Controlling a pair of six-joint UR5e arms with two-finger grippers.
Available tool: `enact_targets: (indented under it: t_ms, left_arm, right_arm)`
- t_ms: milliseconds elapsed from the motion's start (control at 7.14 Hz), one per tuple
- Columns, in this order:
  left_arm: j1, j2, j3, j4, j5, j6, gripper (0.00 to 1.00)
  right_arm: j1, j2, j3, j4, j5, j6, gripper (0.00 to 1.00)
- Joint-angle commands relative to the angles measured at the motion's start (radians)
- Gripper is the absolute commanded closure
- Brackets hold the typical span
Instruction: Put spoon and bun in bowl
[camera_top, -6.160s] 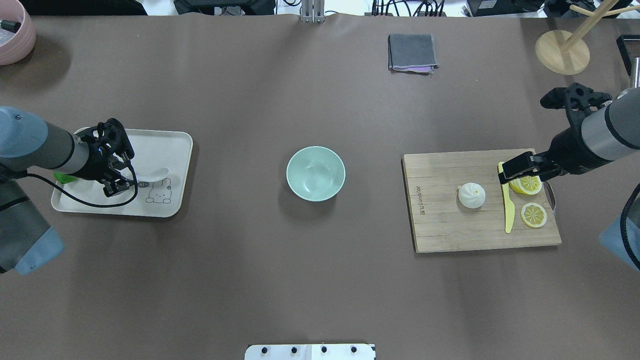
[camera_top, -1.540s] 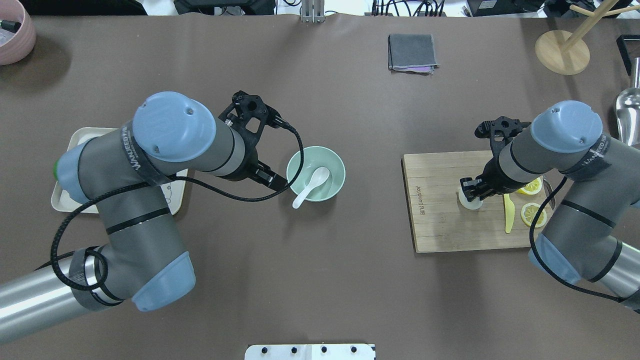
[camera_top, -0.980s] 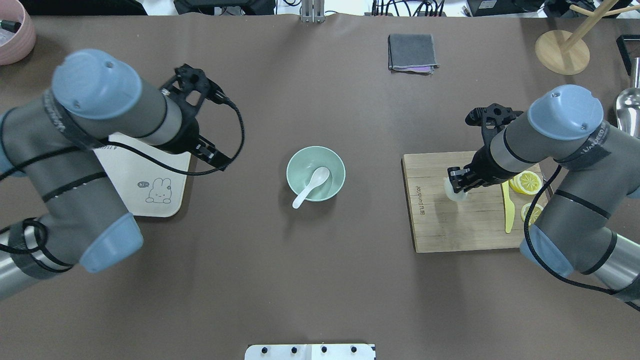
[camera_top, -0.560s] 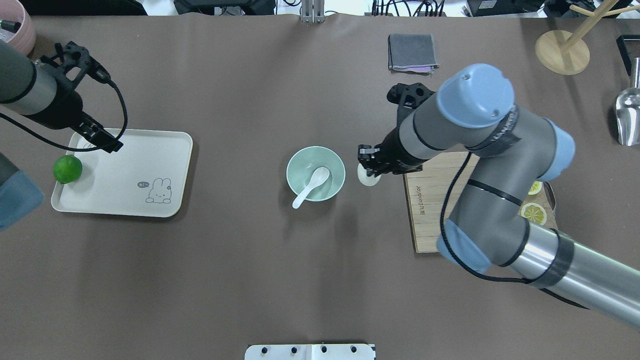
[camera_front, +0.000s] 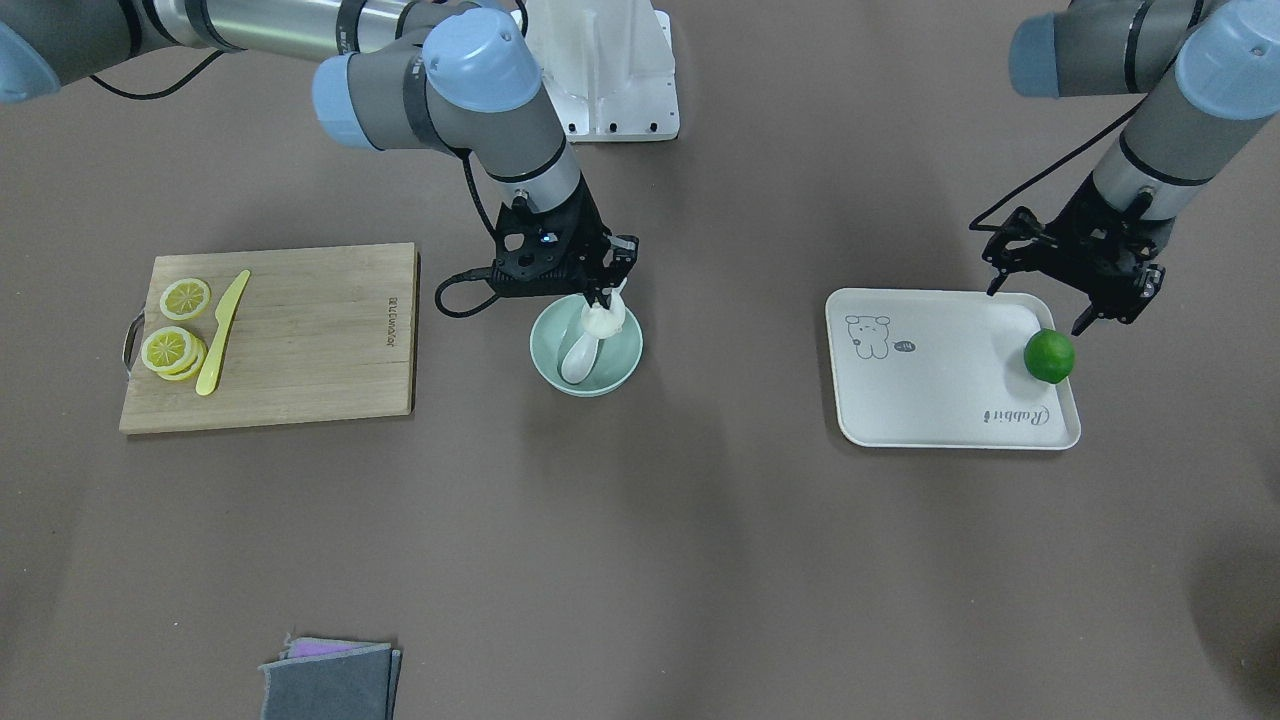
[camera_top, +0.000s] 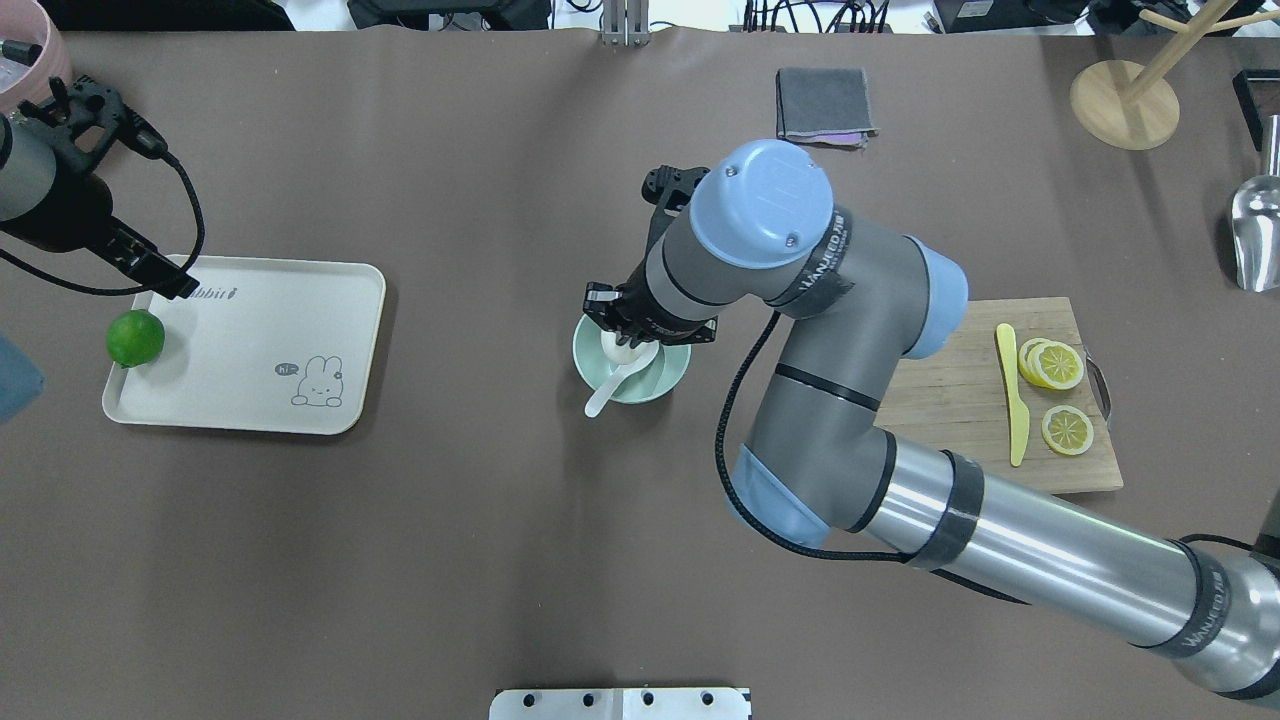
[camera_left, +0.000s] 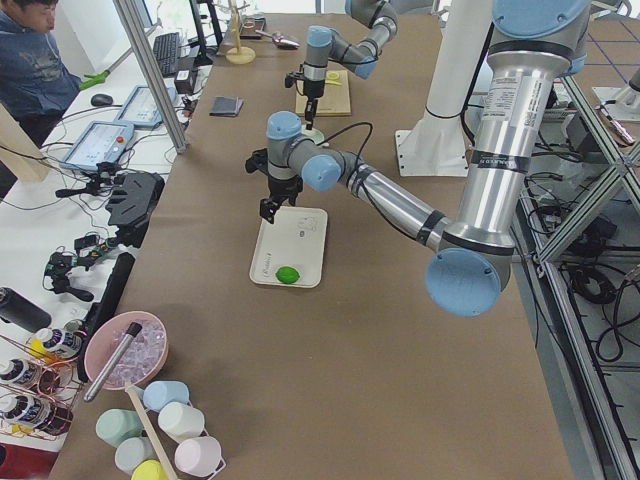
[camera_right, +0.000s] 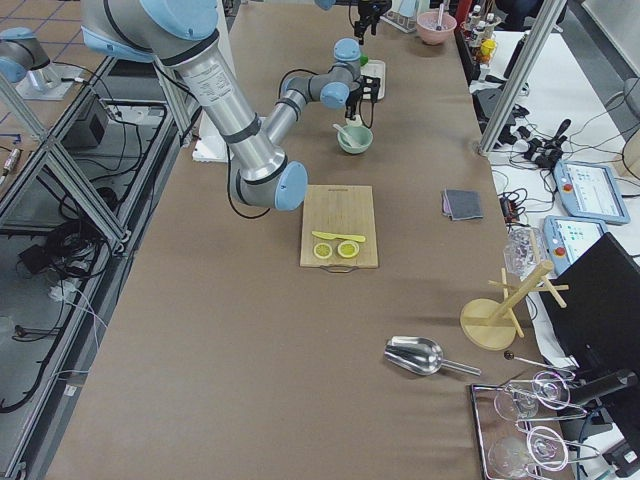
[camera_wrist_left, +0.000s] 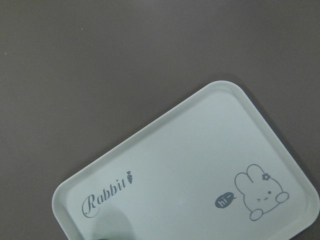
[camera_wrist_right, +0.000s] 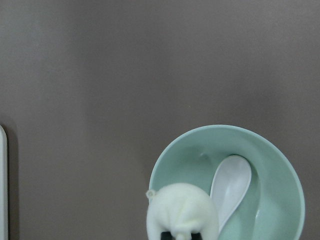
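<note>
I am holding the bun (camera_front: 604, 320) clenched in my right end effector (camera_front: 606, 297). I am pinching it from above, so it is hanging below the fingertips, right over the bowl (camera_front: 628, 362) in the middle of the desk (camera_front: 700, 550). The bun is showing as a small, round, matt white lump with a little nub at one side. It is hovering over the left part of the bowl, and I cannot tell whether it is touching anything underneath. The bowl is looking pale mint green, round and plain, with smooth sides. The spoon (camera_front: 577, 362) is lying inside it, glossy white, with its deep oval scoop resting on the bowl's floor. Its short handle is leaning up over the rim toward my side. My left end effector (camera_front: 1035, 308) is hanging released, fingers spread and gripping nothing, above a corner of the pale tray (camera_front: 930, 420). It is just beside the green lime (camera_front: 1049, 356), which is sitting at the tray's edge. On my right, a wooden cutting board (camera_front: 300, 330) is carrying lemon slices (camera_front: 186, 298) and a flat yellow knife (camera_front: 222, 335), well apart from the bowl. A folded grey cloth (camera_front: 330, 685) is lying near the far edge of the desk.
</note>
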Motion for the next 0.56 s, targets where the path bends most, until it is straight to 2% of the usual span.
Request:
enact_targets:
  t_ms: [0,140,420]
  left_arm:
    - [-0.018,0.007,0.0,0.003,0.001,-0.001,0.03]
    - [-0.035,0.007,0.006,0.006,0.003,-0.001,0.03]
    - [-0.096,0.045,0.014,0.011,-0.015,-0.003,0.03]
  right_arm:
    - [-0.005,-0.041,0.047,-0.003,-0.009,-0.013,0.0]
    - [0.01,-0.12,0.125,-0.01,0.003,-0.083,0.0]
    - [0.14,-0.283,0.221,-0.01,0.139,-0.235,0.0]
